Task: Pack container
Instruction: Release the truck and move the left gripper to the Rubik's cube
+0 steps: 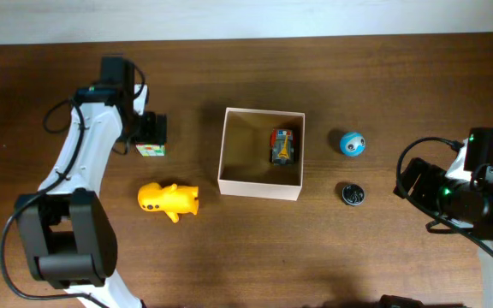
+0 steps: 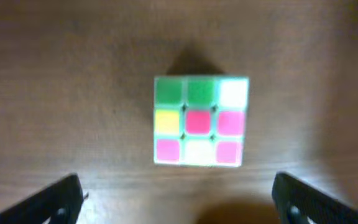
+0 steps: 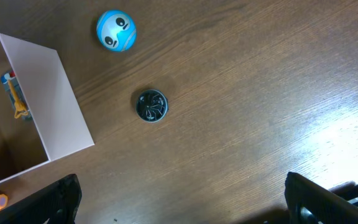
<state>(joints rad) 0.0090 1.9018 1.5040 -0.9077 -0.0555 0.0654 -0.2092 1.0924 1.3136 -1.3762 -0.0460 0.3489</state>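
The container (image 1: pixel 224 154) is a square white box with a tan inside at mid-table; it also shows in the right wrist view (image 3: pixel 55 99). A small toy car (image 1: pixel 282 145) lies inside it. A puzzle cube (image 1: pixel 151 148) with green, pink, yellow and white squares lies left of the container, directly below my left gripper (image 1: pixel 151 130). In the left wrist view the cube (image 2: pixel 201 121) lies ahead of the open, empty left gripper (image 2: pixel 179 202). My right gripper (image 3: pixel 182 199) is open and empty at the right, away from the toys.
A yellow toy animal (image 1: pixel 168 199) lies left of the container's front corner. A blue ball with a face (image 1: pixel 353 144) and a dark round disc (image 1: pixel 353 194) lie right of the container; both show in the right wrist view (image 3: pixel 116 30) (image 3: pixel 151 105).
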